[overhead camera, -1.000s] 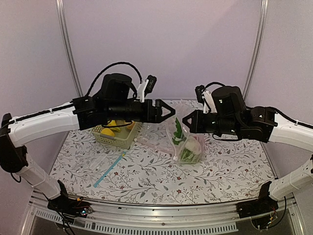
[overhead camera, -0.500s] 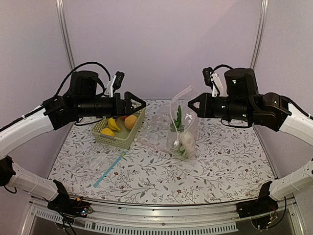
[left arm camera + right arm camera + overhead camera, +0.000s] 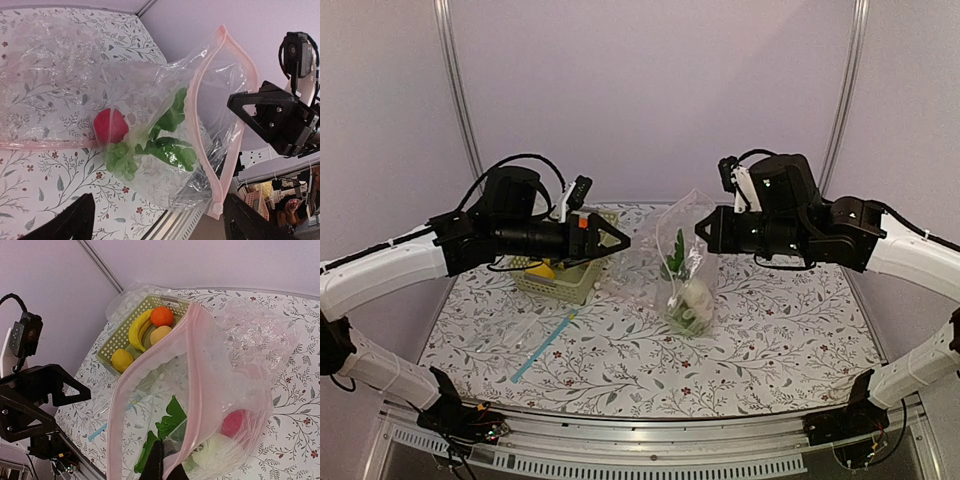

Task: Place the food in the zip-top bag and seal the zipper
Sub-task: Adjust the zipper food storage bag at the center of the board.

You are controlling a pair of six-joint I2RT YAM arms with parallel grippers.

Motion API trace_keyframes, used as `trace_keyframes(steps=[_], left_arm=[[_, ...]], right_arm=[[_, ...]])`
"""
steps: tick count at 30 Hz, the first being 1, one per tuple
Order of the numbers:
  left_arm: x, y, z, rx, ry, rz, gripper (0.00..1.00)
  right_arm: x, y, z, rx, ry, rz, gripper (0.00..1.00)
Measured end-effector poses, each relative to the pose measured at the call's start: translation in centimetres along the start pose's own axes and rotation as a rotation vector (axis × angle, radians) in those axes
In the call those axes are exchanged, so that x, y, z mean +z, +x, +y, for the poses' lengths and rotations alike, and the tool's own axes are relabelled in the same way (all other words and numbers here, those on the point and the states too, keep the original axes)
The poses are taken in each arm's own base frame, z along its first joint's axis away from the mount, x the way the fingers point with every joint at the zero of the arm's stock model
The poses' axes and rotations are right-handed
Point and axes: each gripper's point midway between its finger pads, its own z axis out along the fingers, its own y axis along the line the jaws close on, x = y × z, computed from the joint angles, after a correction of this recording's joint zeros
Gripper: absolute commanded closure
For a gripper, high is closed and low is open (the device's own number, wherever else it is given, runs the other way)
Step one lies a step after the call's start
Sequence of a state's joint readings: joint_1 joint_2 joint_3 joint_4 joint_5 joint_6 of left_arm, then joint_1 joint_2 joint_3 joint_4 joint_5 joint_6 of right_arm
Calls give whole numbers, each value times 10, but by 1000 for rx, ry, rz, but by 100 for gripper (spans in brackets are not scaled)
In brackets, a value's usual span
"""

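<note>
Right pincer (image 3: 162, 461), tips cropped at the frame edge, pinches the zip-top bag (image 3: 220, 370); left pincer (image 3: 617, 243) gapes wide, empty.

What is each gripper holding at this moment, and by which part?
The right gripper is shut on the zip-top bag, pinching the pink zipper strip at its mouth. The left gripper is open and holds nothing.
</note>
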State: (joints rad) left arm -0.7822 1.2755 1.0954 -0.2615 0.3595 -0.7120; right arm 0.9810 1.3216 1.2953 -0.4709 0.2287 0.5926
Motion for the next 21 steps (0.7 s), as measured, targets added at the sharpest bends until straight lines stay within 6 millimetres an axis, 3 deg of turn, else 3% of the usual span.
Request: trace_keyframes(steps=[9, 12, 16, 21], left_arm=[[14, -1, -7, -28, 59, -4, 16], [27, 2, -11, -28, 80, 19, 22], [51, 6, -16, -28, 89, 64, 37], [66, 10, -16, -36, 90, 90, 67]], right_arm=[[12, 6, 1, 7, 2, 19, 100], [13, 6, 3, 13, -9, 20, 100], [13, 6, 6, 20, -26, 21, 100], [13, 6, 10, 23, -45, 25, 100]])
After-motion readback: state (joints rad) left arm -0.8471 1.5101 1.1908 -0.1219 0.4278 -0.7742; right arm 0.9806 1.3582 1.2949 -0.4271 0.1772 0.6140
